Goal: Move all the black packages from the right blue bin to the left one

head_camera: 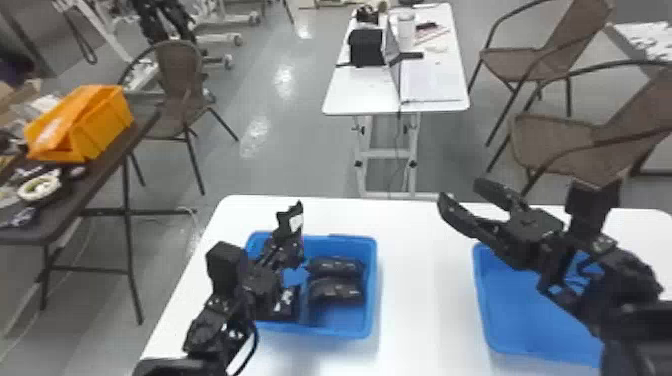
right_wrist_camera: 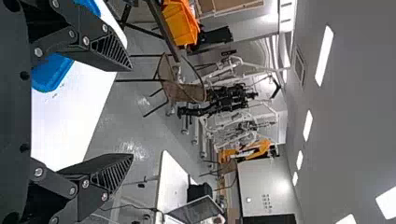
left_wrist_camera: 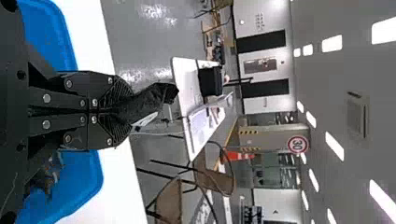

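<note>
- Left blue bin [head_camera: 372, 300]: on the white counter [head_camera: 425, 320], with the left gripper [head_camera: 282, 246] over its left part.
- Left gripper: jaws closed on one end of a black package [head_camera: 291, 220], parted by little more than its thin edge.
- That package: gripped between the jaw tips and jutting out beyond them at a slant, a white patch on its side — held above the bin.
- Two dark packages [head_camera: 335, 291]: lying inside the bin, one beside the other, to the right of the left jaws and clear of them.
- Right gripper [head_camera: 462, 192]: jaws spread wide with nothing between them — out past the far rim of the right blue bin, well apart from the packages.
- Right blue bin [head_camera: 525, 312]: on the same counter, partly hidden by the right arm [head_camera: 617, 275].
</note>
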